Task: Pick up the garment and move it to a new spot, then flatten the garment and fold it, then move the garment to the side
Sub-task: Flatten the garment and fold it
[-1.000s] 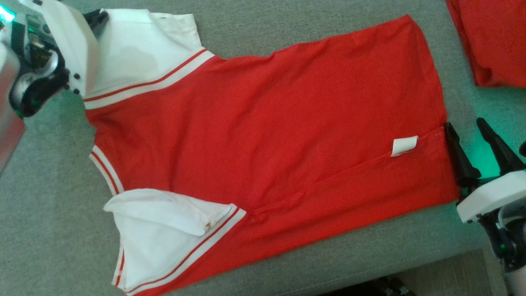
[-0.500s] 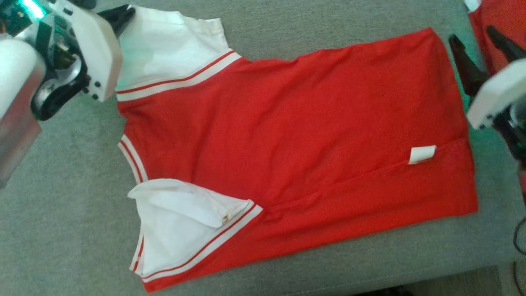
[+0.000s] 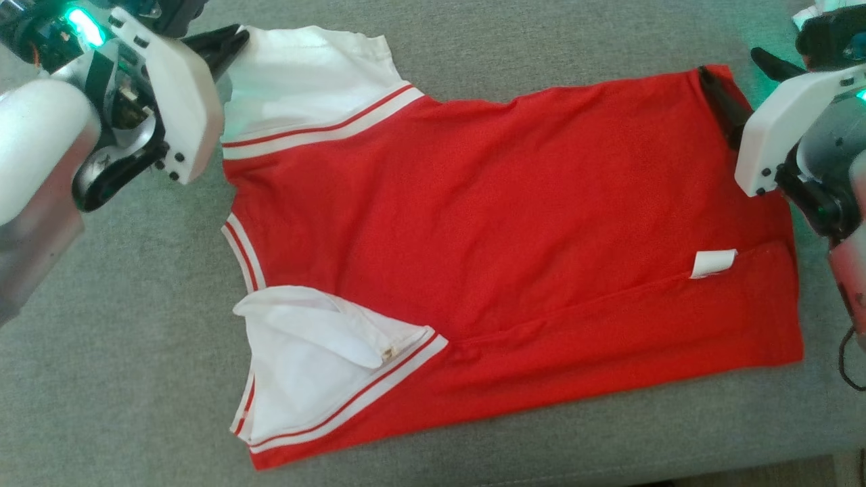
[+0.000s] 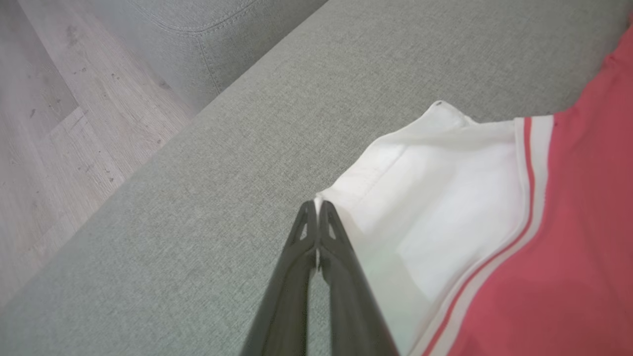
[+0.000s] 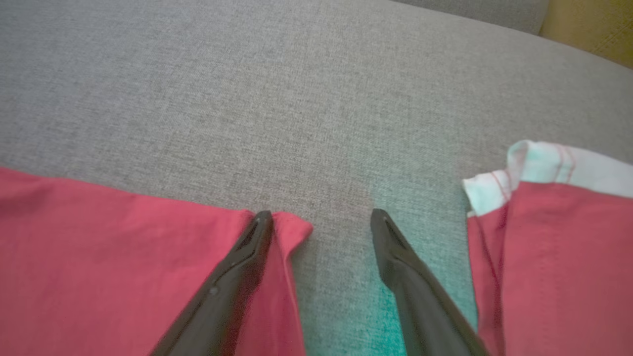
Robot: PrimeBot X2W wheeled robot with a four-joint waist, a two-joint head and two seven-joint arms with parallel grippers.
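Note:
The garment [image 3: 507, 223], red with white sleeves and striped trim, lies spread flat on the grey sofa [image 3: 101, 338]. My left gripper [image 3: 233, 44] is at the far white sleeve [image 4: 445, 198]. In the left wrist view its fingers [image 4: 317, 207] are shut on the sleeve's corner edge, with a sliver of white cloth between them. My right gripper [image 3: 731, 61] stands open at the far hem corner. In the right wrist view [image 5: 321, 214] one finger lies over the red corner [image 5: 123, 247] and the other over bare sofa. The near sleeve is folded over on itself.
A second red and white garment [image 5: 559, 257] lies just to the right of my right gripper. The sofa's front edge runs along the bottom of the head view. Wooden floor [image 4: 59, 123] shows beyond the sofa's left end.
The head camera has shifted. My right gripper has moved from the hem near the white label to the far hem corner, still open. My left gripper stays shut at the far sleeve.

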